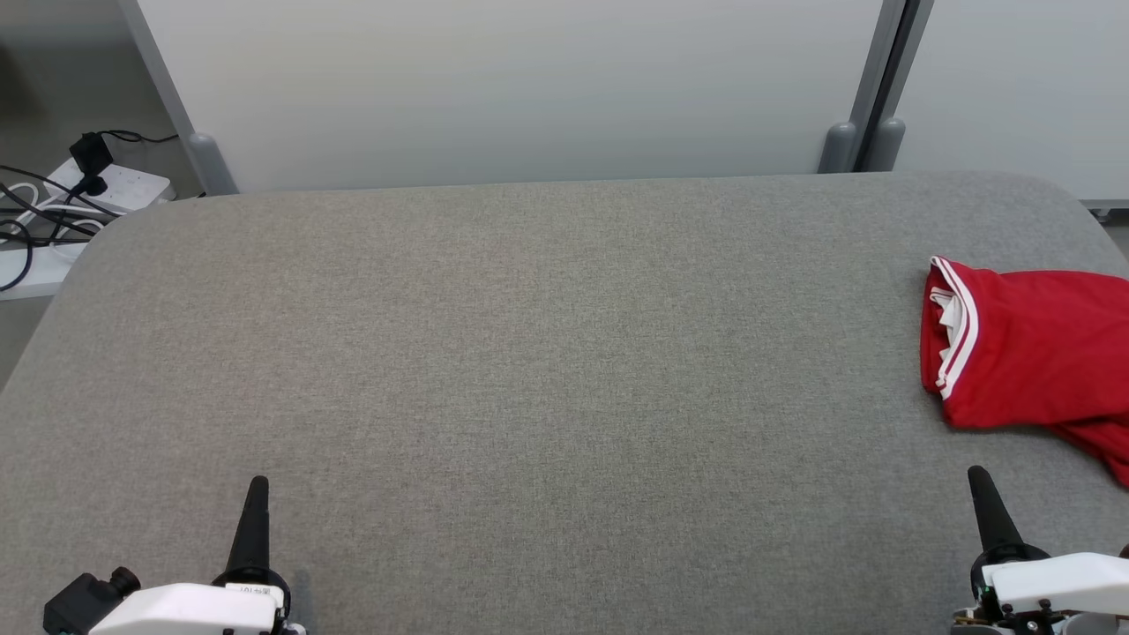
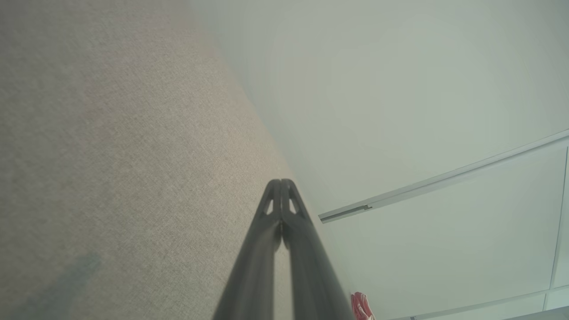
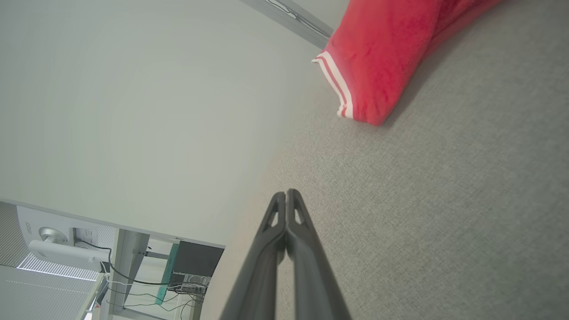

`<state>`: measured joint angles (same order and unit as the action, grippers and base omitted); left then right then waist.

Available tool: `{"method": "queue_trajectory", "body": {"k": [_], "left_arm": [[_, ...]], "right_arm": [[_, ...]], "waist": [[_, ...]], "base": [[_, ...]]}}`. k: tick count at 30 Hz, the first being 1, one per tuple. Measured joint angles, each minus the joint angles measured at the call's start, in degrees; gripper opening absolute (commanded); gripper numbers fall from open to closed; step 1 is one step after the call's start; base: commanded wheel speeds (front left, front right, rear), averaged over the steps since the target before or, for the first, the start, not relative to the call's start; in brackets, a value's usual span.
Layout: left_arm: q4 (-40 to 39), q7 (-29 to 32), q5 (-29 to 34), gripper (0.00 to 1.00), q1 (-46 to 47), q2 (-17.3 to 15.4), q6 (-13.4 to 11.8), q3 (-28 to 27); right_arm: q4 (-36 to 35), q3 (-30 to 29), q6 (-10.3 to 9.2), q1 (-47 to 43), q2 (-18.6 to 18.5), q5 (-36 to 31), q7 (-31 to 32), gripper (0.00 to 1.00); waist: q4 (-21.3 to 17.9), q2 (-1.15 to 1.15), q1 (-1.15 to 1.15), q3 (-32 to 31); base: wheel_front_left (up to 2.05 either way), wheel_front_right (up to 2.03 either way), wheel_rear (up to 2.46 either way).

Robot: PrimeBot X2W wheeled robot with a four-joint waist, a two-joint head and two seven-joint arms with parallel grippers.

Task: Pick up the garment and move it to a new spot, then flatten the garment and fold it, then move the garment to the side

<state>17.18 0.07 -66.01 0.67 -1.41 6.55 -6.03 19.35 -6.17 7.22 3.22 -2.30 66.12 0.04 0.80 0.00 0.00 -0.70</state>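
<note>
Grey woven fabric covered the broad, round-cornered tabletop, and pale partition panels stood behind its far edge. Off the tabletop's far left corner lay a white power strip with a black plug in it. Dark cables trailed from the strip and were cut off by the frame.

Above the tabletop's near left edge the left gripper pointed towards the panels, its two long dark fingers pressed together with nothing between them. A small label on its white housing carried print too small to read.

Above the tabletop's near right edge the right gripper pointed the same way, its fingers also closed flat against each other and empty. The red garment with white striped trim lay folded at the tabletop's right edge, just beyond the right gripper and apart from it. Its right part ran out of the head view, so its full shape could not be made out.

Past the tabletop's edge in the right wrist view, a pale device bore a small mark too blurred to read.
</note>
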Motion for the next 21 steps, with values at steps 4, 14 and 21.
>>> {"method": "queue_trajectory", "body": {"k": [4,14,21], "left_arm": [[-0.1,1.0,-2.8,0.00,0.0,0.0,0.0,0.1],[-0.4,2.5,-9.6,0.00,0.3,-0.1,0.0,0.4],[-0.7,3.5,-14.2,0.00,1.2,-0.1,0.0,0.5]], "right_arm": [[-0.2,-0.3,0.00,0.0,0.0,2.8,0.7,0.00],[-1.0,-0.6,0.00,0.0,0.0,9.6,2.3,0.00],[-1.8,-0.8,0.00,0.1,0.0,14.1,3.5,0.00]], "waist": [[-0.1,0.00,0.00,0.1],[-0.3,0.00,0.00,0.3],[-0.5,0.00,0.00,0.5]], "base": [[0.00,0.00,0.00],[0.00,0.00,0.00],[0.00,0.00,0.00]]}}
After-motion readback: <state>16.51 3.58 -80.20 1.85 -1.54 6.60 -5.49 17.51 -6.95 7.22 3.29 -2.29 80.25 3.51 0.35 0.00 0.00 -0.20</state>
